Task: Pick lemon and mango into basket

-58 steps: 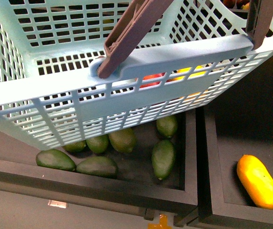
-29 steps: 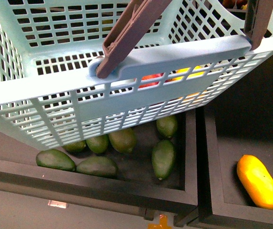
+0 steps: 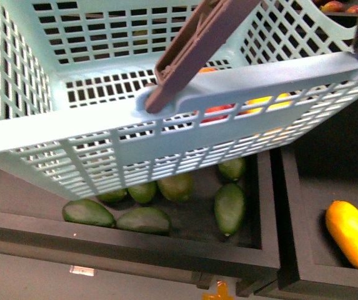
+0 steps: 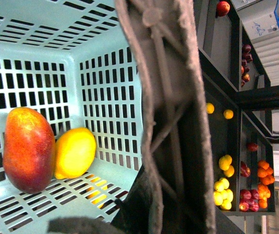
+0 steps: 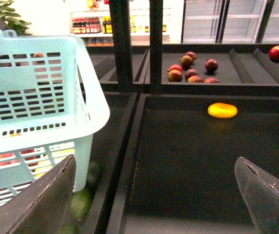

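The aqua basket (image 3: 185, 103) hangs tilted above the fruit bins and fills the upper front view. My left gripper (image 4: 164, 214) is shut on its brown handle (image 4: 171, 97); its fingers are mostly hidden behind the handle. Inside the basket a red-orange mango (image 4: 28, 148) and a yellow lemon (image 4: 75, 152) lie side by side, touching, on the slotted base. In the front view they show only as red (image 3: 219, 109) and yellow (image 3: 260, 100) through the slots. My right gripper (image 5: 154, 200) is open over a bare dark bin, to the right of the basket (image 5: 37, 97), holding nothing.
Several dark green fruits (image 3: 230, 206) lie in the black bin under the basket. A long yellow fruit (image 3: 353, 234) lies in the bin to the right, another (image 5: 222, 110) farther back. Red apples (image 5: 192, 68) and small yellow fruits (image 4: 221, 195) sit on rear shelves, with black bin walls between.
The whole front view has slid a little to the right: basket, handle, green fruits and the long yellow fruit all sit farther right than before.
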Tool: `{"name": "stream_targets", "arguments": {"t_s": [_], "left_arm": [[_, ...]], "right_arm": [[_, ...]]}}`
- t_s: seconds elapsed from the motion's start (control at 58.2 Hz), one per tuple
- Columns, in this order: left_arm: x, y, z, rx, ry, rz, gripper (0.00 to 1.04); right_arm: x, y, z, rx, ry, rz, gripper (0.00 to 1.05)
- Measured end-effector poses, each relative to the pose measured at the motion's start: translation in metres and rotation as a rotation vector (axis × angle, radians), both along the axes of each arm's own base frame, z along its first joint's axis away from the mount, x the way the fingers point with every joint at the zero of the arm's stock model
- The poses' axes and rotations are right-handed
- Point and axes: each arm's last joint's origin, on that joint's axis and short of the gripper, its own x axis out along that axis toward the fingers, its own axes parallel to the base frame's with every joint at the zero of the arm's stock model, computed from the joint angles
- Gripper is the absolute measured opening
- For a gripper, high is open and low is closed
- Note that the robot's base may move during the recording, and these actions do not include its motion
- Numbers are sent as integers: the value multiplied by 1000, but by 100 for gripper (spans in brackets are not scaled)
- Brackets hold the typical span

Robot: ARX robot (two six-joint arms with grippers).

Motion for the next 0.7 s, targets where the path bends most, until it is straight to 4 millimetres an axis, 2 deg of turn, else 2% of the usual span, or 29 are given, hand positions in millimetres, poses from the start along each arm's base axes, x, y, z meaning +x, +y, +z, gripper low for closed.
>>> {"name": "stream_targets", "arguments": {"t_s": [0.705], "left_arm": [[3, 4, -1, 14, -8, 27, 5]], "right_arm": [[0, 0, 0, -1, 0, 2, 96]]}}
